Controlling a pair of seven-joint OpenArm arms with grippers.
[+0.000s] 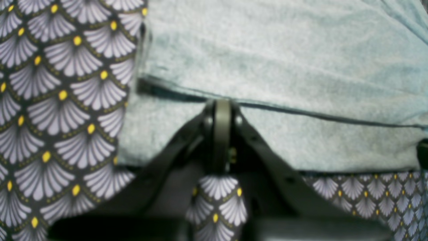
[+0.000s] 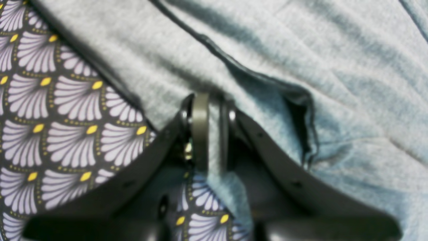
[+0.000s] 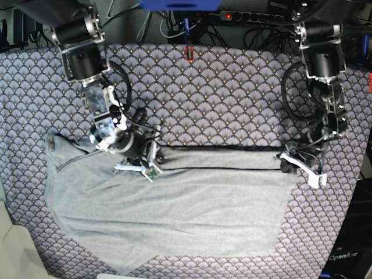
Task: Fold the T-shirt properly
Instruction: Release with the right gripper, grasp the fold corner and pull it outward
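Shirt (image 3: 174,209) is lying spread on the tablecloth (image 3: 232,99), its top hem stretching between both grippers. Left gripper (image 1: 222,103) is pinching shut on one hem corner; right gripper (image 2: 210,100) is nipping the hem, jaws nearly together.

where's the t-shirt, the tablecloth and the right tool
T-shirt (image 3: 174,215), base view, middle of the grey body.
tablecloth (image 3: 221,99), base view, bare patterned stretch above the shirt.
right tool (image 2: 210,100), right wrist view, between its tips at the shirt edge.
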